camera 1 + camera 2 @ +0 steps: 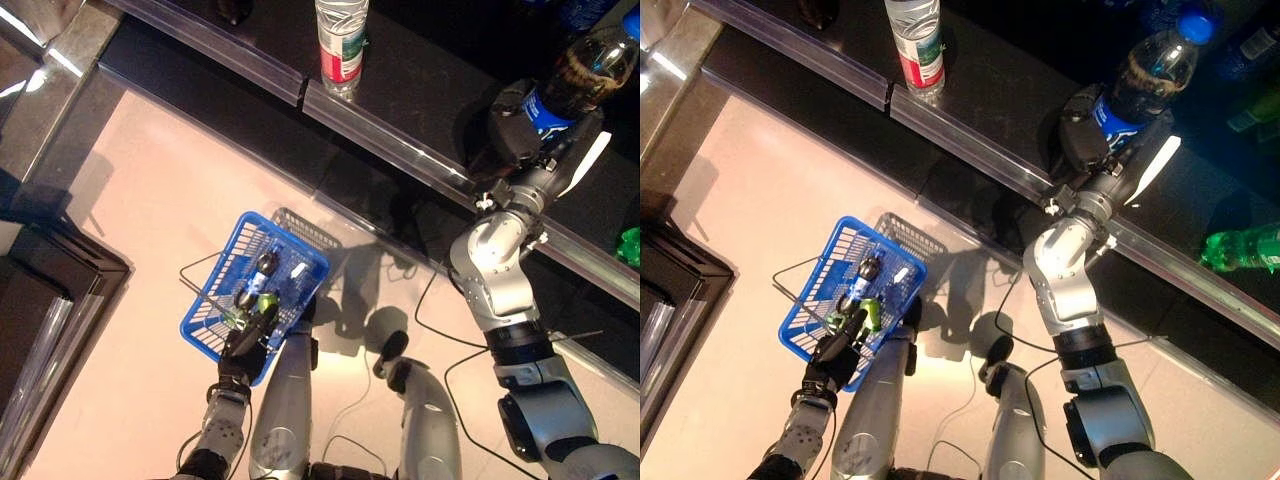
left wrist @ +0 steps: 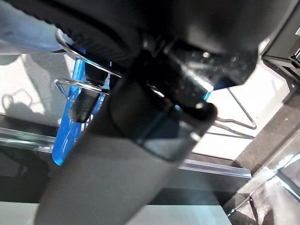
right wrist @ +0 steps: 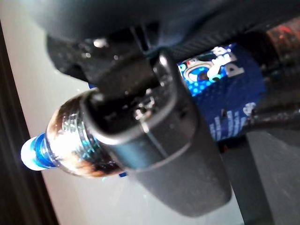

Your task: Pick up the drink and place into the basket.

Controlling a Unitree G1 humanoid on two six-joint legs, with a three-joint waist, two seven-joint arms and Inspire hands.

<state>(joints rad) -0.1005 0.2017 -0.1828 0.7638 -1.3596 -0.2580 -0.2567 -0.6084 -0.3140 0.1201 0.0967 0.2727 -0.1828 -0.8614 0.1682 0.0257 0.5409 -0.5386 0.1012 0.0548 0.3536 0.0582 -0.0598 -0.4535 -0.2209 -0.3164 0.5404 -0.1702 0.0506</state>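
Dark cola bottle (image 1: 1145,80) with blue label and blue cap, standing on the black shelf (image 1: 1020,90) close behind its front edge, toward the right end. Gripped at the label by the right hand (image 1: 1090,130), thumb and fingers curled round it, as confirmed in the right wrist view, where the thumb crosses the body between label and shoulder. Judged as the grasp-and-lift step: not clear whether the base is off the shelf yet. Best done by lifting straight up first, enough to clear the silver rail (image 1: 970,140) along the shelf's front edge, then drawing back toward the floor side with the bottle kept upright, since a smooth, rounded body could slip or swing in the grip. Blue basket (image 1: 215,305) well apart, down over the pale floor, hung from the left hand (image 1: 245,345), closed round its wire handle, with small bottles already lying inside. Worth lowering the cola into the free space nearer the grey mesh end, not dropping it. Clear water bottle (image 1: 342,40) with red label at the shelf's left part and green bottle (image 1: 1245,248) lying at the right end, both away from the lifting path.
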